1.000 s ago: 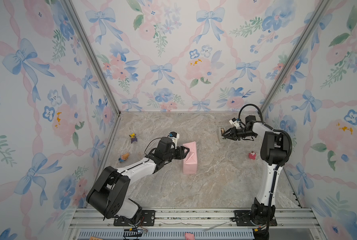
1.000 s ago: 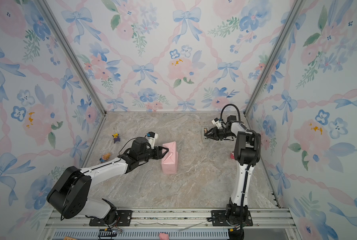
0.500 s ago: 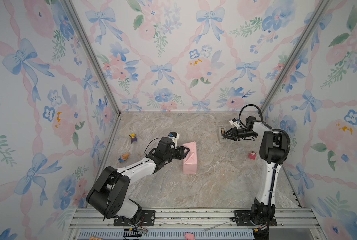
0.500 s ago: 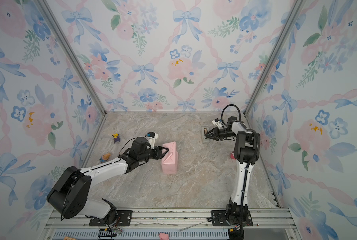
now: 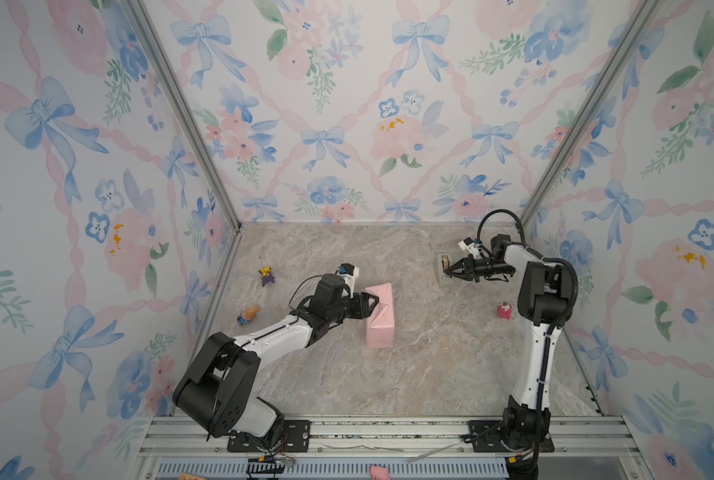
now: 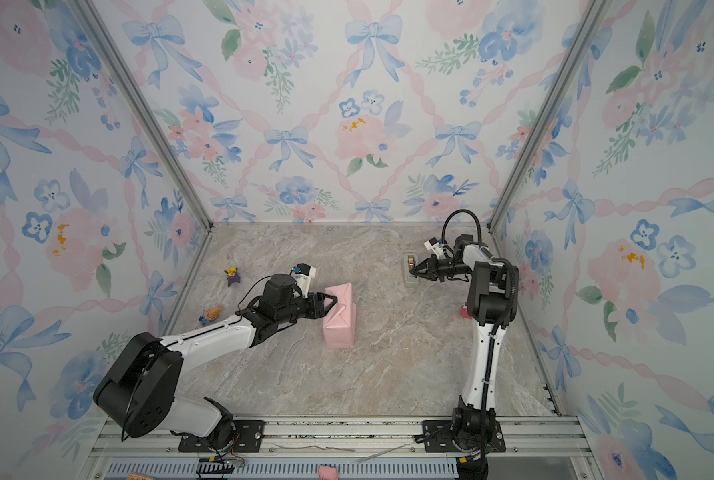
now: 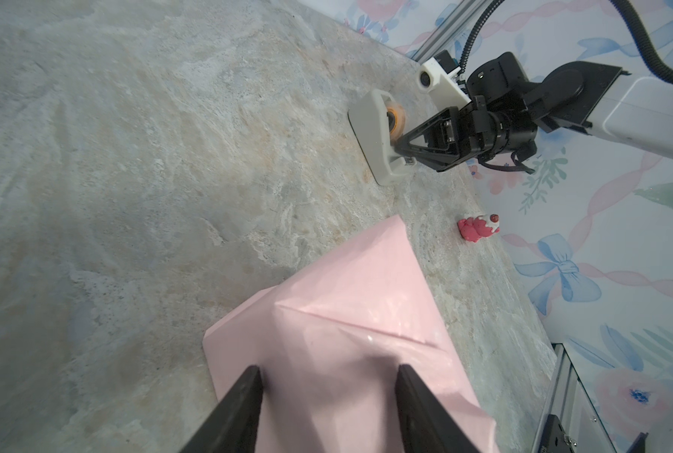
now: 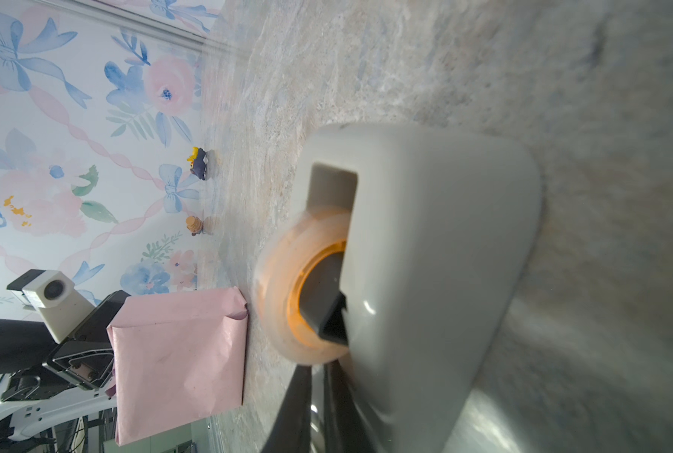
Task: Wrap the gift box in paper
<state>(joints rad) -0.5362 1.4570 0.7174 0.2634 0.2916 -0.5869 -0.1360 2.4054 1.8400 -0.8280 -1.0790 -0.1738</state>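
**Right gripper clamps shut at the tape dispenser**

Here's the change: the right gripper (image 5: pixel 447 271), jaws apart a second ago, now has them pinched together at the cutter end of the dispenser (image 7: pixel 370 133), far right on the table (image 5: pixel 430 374). In the right wrist view its two dark fingers (image 8: pixel 293 412) sit almost flush just beside the tape roll (image 8: pixel 280 282). Is a tape end caught between them? Too fine to tell, and no loose strip shows. Otherwise neither arm shifts.

Mid-table, the paper (image 5: pixel 379 320) is already folded round the box, pale pink face out. The box itself is fully hidden inside. The parcel's far end shows triangular folds, with no tape on them that I can make out. The left gripper (image 7: pixel 329 368) is released, jaws spread. Its tips lie on the parcel near that folded end, well apart from the dispenser. It looks to be pinning the flap, though how hard it presses I can't say.

What it means: the wrapping looks close to done, and this reads as the tape-fetching step. If the pinch has the tape, next comes a steady pull and a tear on the cutter. Then the strip goes across to the flap. The risks: the dispenser may drag along, or the flap may spring open if the left arm lifts.
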